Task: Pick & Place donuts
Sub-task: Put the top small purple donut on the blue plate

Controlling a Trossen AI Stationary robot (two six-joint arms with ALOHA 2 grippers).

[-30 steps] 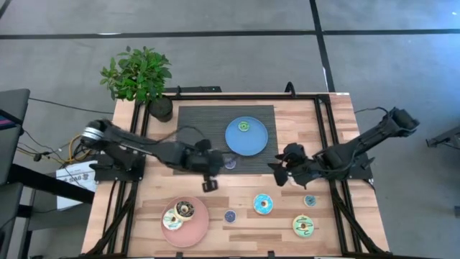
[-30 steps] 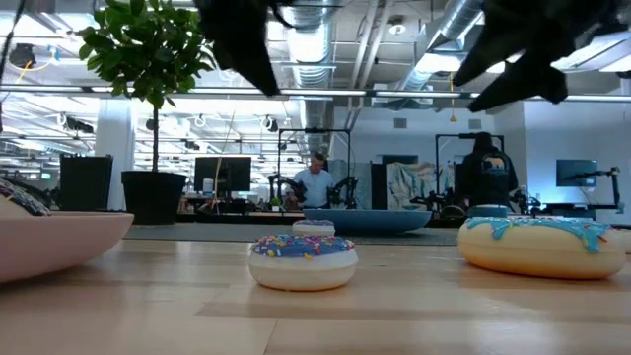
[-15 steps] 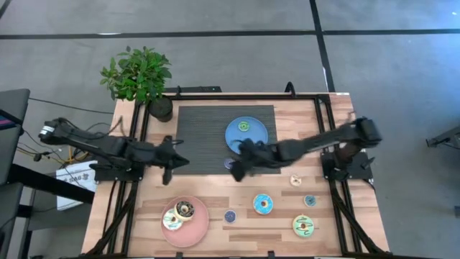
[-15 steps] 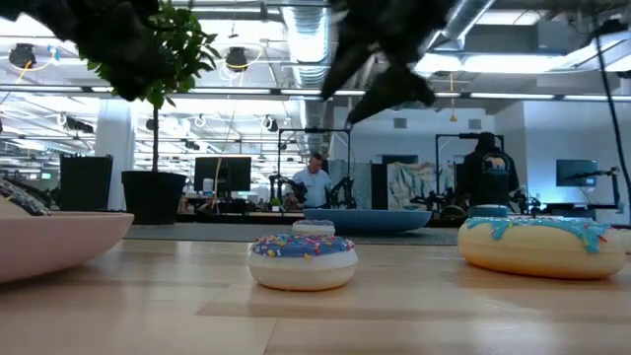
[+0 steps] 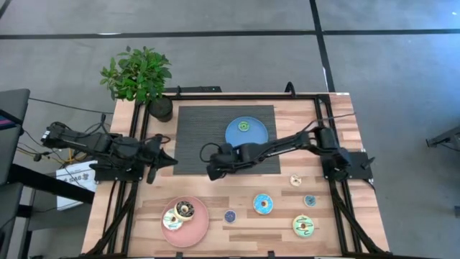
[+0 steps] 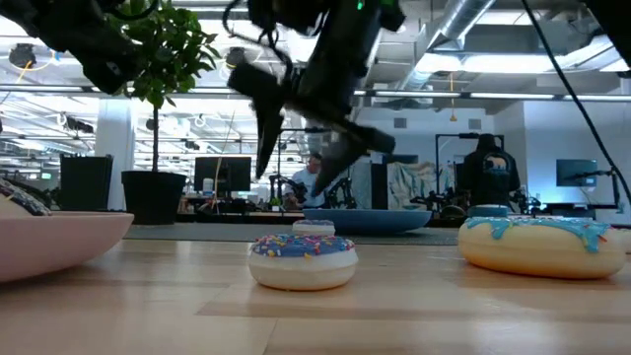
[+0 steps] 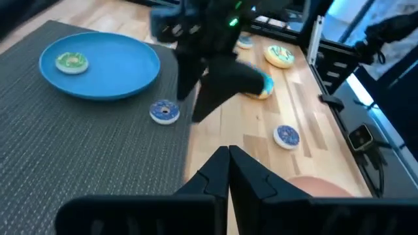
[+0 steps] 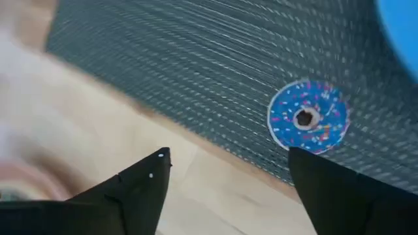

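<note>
Right end effector (image 5: 213,171) advanced, seemingly overhanging mat (image 5: 194,137) edge.

Nine ring donuts lie flat, all but the tilted brown one. A small green one (image 5: 244,126) sits on the blue plate (image 5: 259,140); a small blue one (image 8: 307,117) lies on the mat at the plate's 7 o'clock. On bare wood: cream (image 5: 295,180), teal (image 5: 310,201), large blue (image 5: 263,204), small blue (image 5: 229,216), large green (image 5: 304,226). White (image 5: 172,219) and brown (image 5: 185,208) donuts touch on the pink plate (image 5: 198,223).
</note>
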